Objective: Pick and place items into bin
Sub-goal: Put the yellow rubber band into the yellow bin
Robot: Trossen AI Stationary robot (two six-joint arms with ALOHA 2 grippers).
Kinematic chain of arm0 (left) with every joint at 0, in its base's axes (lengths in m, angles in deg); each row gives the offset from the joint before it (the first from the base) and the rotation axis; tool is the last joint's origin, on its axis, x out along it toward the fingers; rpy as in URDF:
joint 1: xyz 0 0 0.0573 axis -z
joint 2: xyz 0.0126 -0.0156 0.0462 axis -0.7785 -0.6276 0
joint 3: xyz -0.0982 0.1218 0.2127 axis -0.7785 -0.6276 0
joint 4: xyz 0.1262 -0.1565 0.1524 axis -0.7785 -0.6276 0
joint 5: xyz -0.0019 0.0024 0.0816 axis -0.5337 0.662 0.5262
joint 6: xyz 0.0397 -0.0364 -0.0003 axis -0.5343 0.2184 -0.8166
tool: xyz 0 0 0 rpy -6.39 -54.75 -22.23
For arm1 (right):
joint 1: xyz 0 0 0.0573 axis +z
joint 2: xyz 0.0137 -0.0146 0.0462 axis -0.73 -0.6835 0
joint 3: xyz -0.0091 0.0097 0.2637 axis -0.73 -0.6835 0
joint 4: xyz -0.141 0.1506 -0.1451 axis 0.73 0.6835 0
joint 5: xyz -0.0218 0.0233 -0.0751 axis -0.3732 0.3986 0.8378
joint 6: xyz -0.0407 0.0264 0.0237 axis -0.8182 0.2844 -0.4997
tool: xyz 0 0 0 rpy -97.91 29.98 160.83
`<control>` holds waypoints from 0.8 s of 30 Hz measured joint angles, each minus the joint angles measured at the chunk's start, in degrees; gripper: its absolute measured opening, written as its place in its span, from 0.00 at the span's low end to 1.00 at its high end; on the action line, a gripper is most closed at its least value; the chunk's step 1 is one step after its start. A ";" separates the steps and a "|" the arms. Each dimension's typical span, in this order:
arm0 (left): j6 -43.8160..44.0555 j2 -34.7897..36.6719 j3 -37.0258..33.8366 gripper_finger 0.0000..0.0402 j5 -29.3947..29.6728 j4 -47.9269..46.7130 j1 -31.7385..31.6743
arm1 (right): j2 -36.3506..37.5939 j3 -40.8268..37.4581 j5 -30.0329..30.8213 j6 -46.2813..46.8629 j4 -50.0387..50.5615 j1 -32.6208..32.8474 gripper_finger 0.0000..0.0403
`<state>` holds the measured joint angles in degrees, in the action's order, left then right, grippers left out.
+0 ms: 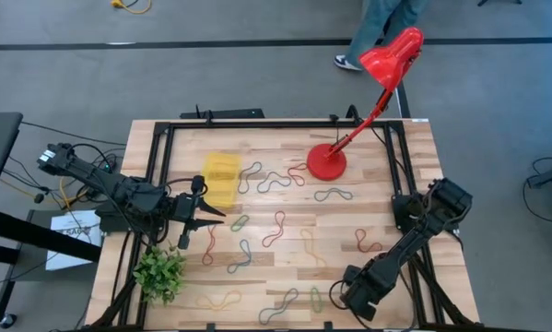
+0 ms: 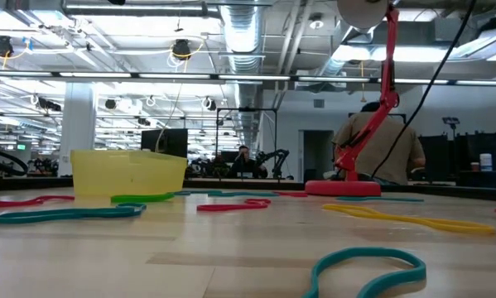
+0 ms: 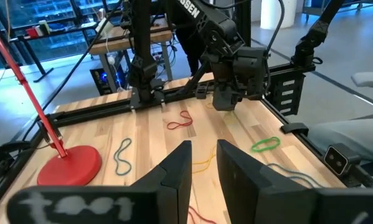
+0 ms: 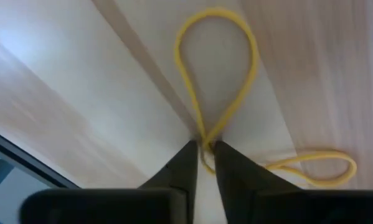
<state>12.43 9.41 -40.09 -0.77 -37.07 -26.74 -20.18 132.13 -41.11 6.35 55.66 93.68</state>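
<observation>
1. The right gripper is down at the near edge of the table, right of centre, its fingertips pinched around a yellow loop where the band crosses itself.
2. From that pinch point one big teardrop of the yellow loop runs away from the fingers over the wood, and a smaller curl lies off to one side, just beside the fingers.
3. Seen from above, the right gripper sits at the end of its arm, which reaches in from the right side of the table; the band is mostly hidden beneath it there.
4. The left gripper hangs above the left part of the table, its fingers slightly parted with nothing between them.
5. The yellow bin sits on the left half of the table toward the far side, just beyond the left gripper and well apart from the right one.
6. Other loops in red, green, grey and yellow lie scattered across the boards between the two arms.
7. A red lamp base stands far of centre, and a green plant sits at the near left corner.
</observation>
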 joint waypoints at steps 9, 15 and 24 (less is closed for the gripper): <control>-0.05 0.00 0.00 0.17 0.02 0.00 0.01 | -0.66 5.19 11.66 1.55 4.23 -4.58 0.01; -0.77 -0.02 0.02 0.17 0.10 0.27 0.00 | -0.59 17.76 31.38 -10.59 5.78 -9.15 0.01; -0.79 -0.02 0.02 0.17 0.06 0.24 0.00 | -0.39 32.43 66.81 -46.00 -1.00 -16.91 0.00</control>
<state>11.65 9.39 -40.07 -0.71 -36.83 -26.74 -20.57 164.56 25.70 -39.65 54.67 76.77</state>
